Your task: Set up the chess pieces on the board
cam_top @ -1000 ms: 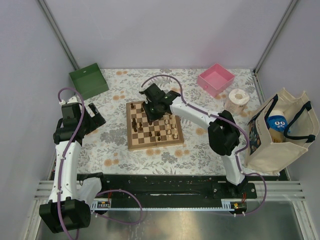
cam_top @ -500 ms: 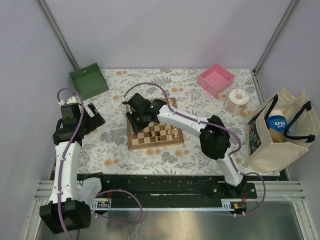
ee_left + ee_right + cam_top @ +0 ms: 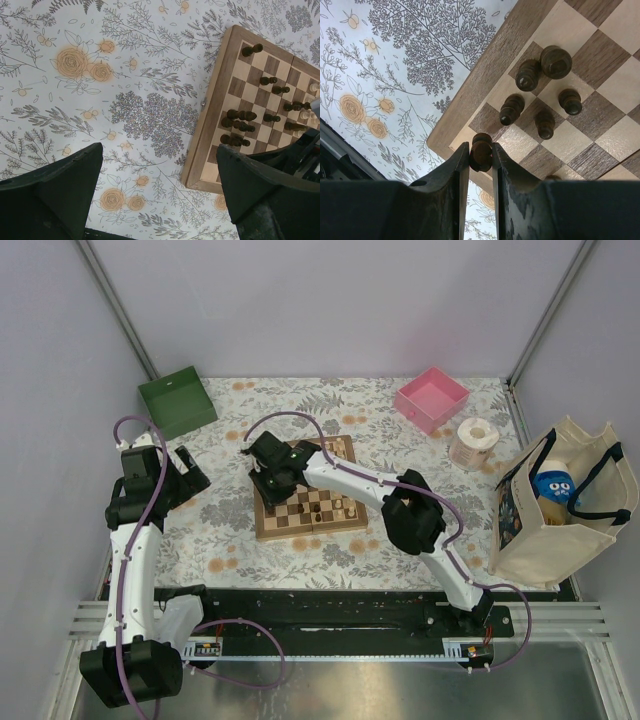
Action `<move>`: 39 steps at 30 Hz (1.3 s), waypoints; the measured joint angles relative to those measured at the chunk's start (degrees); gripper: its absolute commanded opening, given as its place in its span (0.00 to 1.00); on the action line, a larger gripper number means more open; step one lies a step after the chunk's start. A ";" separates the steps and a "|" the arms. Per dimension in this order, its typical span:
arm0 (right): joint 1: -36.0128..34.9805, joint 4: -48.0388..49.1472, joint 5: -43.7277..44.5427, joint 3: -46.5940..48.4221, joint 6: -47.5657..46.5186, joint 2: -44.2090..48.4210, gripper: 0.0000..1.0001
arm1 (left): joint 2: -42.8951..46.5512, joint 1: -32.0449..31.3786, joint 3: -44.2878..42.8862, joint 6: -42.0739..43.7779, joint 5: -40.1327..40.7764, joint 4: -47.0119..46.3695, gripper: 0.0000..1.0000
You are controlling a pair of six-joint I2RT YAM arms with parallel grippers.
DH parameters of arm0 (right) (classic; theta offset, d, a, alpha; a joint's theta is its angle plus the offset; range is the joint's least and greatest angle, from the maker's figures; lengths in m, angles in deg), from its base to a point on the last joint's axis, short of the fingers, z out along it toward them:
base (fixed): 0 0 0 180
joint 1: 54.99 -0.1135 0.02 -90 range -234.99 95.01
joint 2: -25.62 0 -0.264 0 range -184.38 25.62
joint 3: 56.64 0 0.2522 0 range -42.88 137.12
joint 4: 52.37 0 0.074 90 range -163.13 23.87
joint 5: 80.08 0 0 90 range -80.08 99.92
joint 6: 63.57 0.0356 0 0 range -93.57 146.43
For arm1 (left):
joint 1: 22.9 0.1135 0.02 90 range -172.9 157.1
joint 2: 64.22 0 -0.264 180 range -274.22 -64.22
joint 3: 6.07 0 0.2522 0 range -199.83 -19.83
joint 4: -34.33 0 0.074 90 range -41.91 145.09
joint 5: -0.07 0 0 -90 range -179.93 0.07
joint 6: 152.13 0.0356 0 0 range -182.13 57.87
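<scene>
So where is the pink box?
In the top view, the pink box sits far back on the right, just behind and left of the white roll.

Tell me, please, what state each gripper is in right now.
Left gripper: open, holding nothing.
Right gripper: shut on a dark chess piece, over the border of the board.

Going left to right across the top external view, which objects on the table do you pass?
Green open box → wooden checkered chessboard → pink open box → white paper roll → cream canvas tote bag.
</scene>
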State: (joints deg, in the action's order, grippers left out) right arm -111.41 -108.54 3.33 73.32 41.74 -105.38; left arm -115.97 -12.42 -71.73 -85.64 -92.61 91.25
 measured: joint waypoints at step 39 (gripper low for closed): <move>-0.26 -2.49 0.87 4.04 -0.07 -3.43 0.41 | 0.00 0.66 0.02 0.00 -0.66 -0.24 0.99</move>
State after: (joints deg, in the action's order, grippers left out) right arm -111.67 -111.03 4.20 77.36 41.67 -108.82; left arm -115.97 -11.76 -71.71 -85.64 -93.27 91.01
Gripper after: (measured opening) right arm 0.393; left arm 0.988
